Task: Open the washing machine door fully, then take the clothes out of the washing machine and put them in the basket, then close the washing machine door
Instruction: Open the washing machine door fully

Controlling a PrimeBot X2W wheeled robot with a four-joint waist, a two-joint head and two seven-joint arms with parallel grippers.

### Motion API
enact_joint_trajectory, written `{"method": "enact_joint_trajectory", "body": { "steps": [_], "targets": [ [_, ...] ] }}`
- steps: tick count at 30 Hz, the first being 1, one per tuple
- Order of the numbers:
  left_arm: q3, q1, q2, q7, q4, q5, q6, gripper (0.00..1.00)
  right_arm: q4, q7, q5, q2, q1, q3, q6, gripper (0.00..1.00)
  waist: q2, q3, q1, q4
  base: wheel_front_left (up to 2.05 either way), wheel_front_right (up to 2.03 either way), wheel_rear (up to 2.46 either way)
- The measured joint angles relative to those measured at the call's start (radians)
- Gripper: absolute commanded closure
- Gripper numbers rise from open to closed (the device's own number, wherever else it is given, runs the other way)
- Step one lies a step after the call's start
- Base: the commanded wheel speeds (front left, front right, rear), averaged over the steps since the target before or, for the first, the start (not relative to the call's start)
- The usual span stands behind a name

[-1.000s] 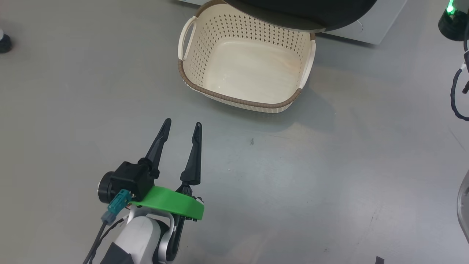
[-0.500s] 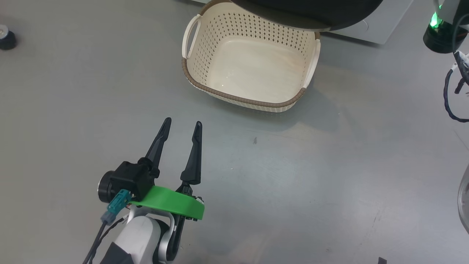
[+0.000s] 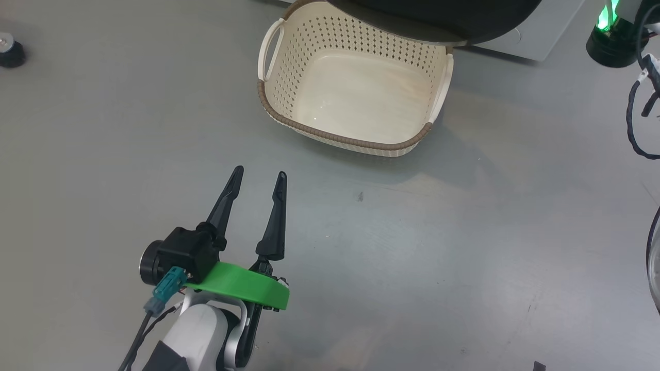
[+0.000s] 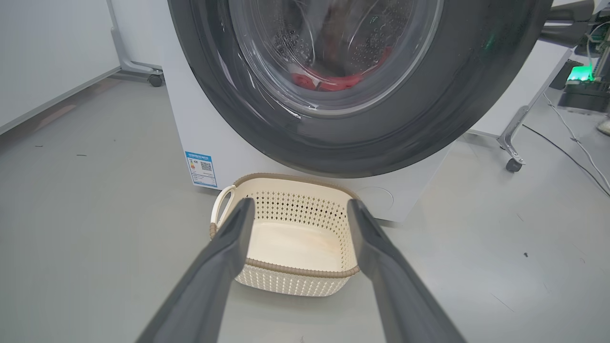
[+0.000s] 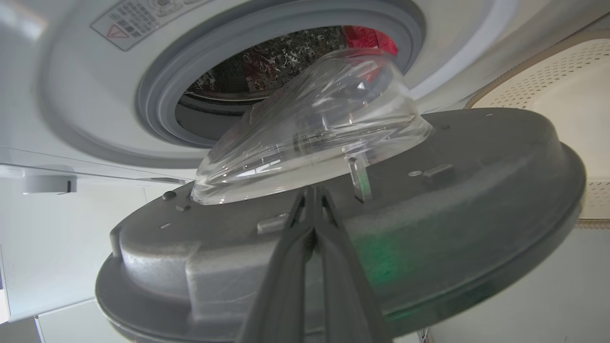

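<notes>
Plainly the washing machine door (image 5: 476, 157) is only partly open. Our right gripper (image 5: 312, 193) has its two fingers pressed together, holding nothing, tips aimed at the door's grey inner face just below the glass bowl (image 5: 310, 124). We cannot tell whether they touch it.

Pushing with closed tips on that smooth face looks risky to us. They could skid sideways, ride up onto the bowl, or catch the small metal tab (image 5: 358, 178) beside them. The door would then stop short of fully open.

The clothes (image 5: 369, 38) lie inside the drum (image 5: 224, 71), a patch of red behind the grey gasket (image 5: 157, 100). A door left half open would narrow the reach in, and the jersey could snag on the gasket on its way out.

The basket (image 3: 356, 143) sits empty on the floor (image 3: 464, 232), close against the washing machine (image 4: 200, 124), its far rim under the door's black edge. If the door swings low it might knock the basket. With part of the basket covered, clothes could also drop beside it.

Our left gripper (image 3: 259, 173) hovers with jaws spread, empty, well short of the basket.
</notes>
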Motion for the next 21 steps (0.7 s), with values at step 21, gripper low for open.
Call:
{"method": "enact_joint_trajectory", "body": {
  "steps": [21],
  "targets": [
    [0.0, 0.001, 0.0, 0.0, 0.012, 0.001, 0.0, 0.0, 0.114, 0.085, 0.032, 0.025, 0.002, 0.006, 0.0, 1.0, 0.0, -0.045, 0.0, 0.002, 0.0, 0.0, 0.0]
  ]
}}
